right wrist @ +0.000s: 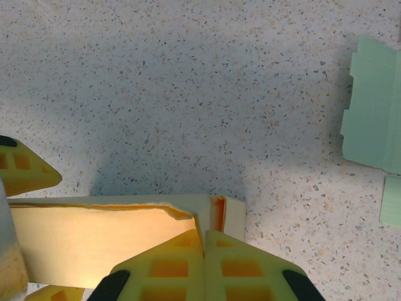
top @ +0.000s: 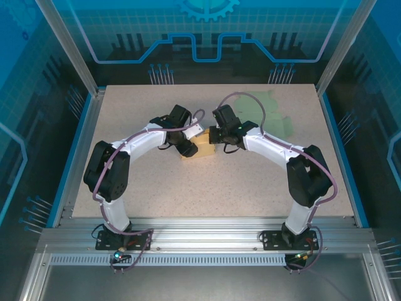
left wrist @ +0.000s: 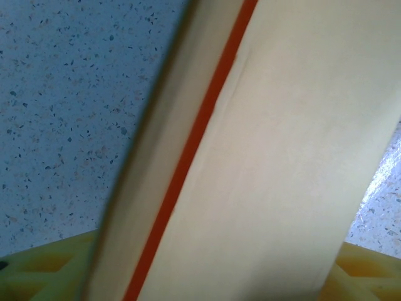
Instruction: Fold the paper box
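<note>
Where the two arms meet at the centre of the speckled tabletop [top: 207, 188], the following items lie.

Item one: paper box [top: 199, 152]. Tan card with an orange-red stripe along one fold, partly assembled, lying between the two grippers.

Item two: left gripper [top: 187, 148], entering from the left of the top view. In the left wrist view its yellow fingers [left wrist: 47, 273] stand apart at the lower corners, with a broad panel of the box slanting up between them. Whether they press on the panel cannot be told.

Item three: right gripper [right wrist: 204, 257], bottom centre of the right wrist view. Its fingers are brought together, and a thin wall at the box's corner runs into the seam between them, pinched there. One finger of the left gripper shows at the left edge of that view, just beside the box's rim.

Item four: pale green card sheets [right wrist: 374, 106]. Flat, at the right of that frame, well apart from the box; upper right of the tabletop in the top view.
</note>
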`<state>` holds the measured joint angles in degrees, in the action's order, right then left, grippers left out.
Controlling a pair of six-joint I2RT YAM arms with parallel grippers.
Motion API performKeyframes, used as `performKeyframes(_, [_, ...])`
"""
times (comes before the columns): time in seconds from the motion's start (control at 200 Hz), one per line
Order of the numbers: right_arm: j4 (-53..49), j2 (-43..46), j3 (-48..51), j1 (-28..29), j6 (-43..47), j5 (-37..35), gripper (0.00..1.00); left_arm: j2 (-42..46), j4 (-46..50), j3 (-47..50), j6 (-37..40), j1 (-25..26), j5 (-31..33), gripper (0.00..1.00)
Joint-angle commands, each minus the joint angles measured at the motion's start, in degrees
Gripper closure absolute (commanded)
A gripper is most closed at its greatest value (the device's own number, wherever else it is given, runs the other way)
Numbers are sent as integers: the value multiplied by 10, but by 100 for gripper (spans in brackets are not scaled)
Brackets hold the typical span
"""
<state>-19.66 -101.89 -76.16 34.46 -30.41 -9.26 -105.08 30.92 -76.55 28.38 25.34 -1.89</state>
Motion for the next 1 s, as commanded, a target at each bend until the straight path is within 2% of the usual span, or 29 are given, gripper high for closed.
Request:
performKeyframes(0.0, [-25, -11, 12, 14, 13, 9, 93, 4, -4, 0, -1, 5, -8, 33])
performKeyframes(0.275, [-17, 3, 14, 11, 72, -50, 94, 6, -3, -1, 24, 4, 2, 33])
performKeyframes(0.765, [4, -27, 37, 0, 72, -7, 96, 1, 0, -6, 20, 5, 6, 32])
performKeyframes(0.996, [16, -17, 66, 0, 61, -12, 97, 24, -15, -3, 14, 4, 2, 22])
